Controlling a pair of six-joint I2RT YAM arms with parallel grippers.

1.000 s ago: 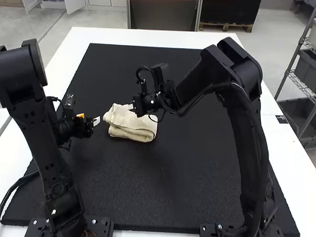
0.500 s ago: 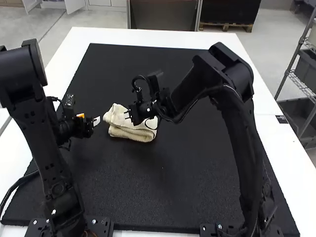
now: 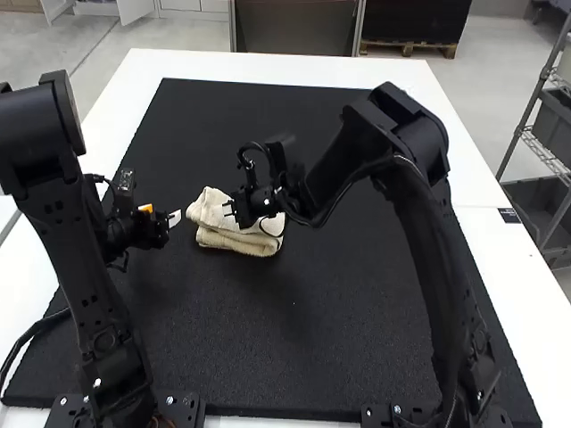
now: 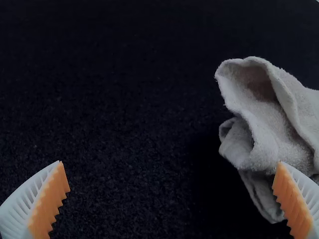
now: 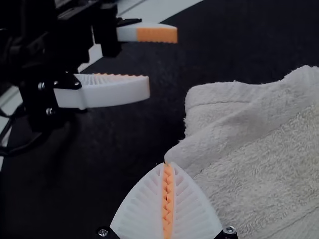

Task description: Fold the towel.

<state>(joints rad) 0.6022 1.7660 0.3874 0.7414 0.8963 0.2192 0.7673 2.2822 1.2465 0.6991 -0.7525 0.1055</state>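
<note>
A white desk (image 3: 129,98) carried a broad black mat (image 3: 294,339), and on it the cream towel (image 3: 241,242) lay left of the middle, folded into thick layers, with a loose, gaping end towards the left claw (image 3: 161,214). That claw was open near the end, its fingers well apart. The right claw (image 3: 229,210), over the towel, was closed, its orange pads (image 5: 170,199) together and its tips at the cloth's edge
</note>
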